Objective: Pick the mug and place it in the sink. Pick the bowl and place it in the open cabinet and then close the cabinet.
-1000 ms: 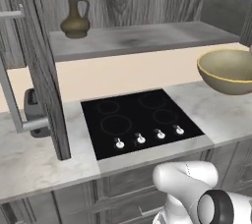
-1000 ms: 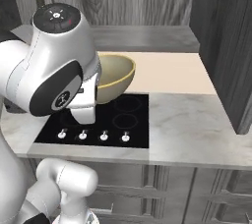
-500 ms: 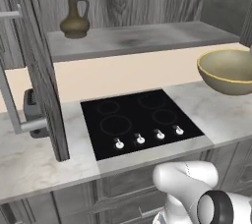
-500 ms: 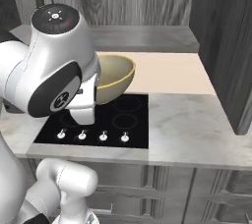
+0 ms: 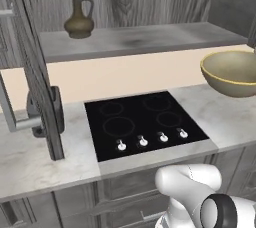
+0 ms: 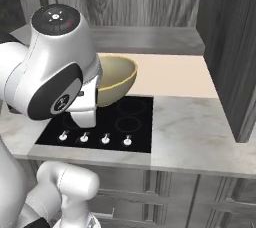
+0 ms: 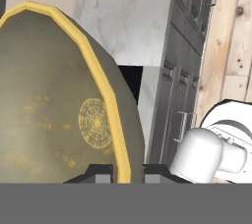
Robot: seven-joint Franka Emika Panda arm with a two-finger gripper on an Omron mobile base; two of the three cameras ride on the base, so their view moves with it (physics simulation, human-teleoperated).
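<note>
base views: rear-flanking, downward, share cooktop [image 5: 142,122] | hand view: close on bowl [image 7: 54,105]

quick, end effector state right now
End effector: shut on the rim of the bowl, holding it up above the cooktop.

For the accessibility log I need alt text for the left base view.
A tan bowl hangs in the air at the right edge, above the marble counter beside a black cooktop. Behind it, a brown jug stands on the grey shelf of the open cabinet.
</note>
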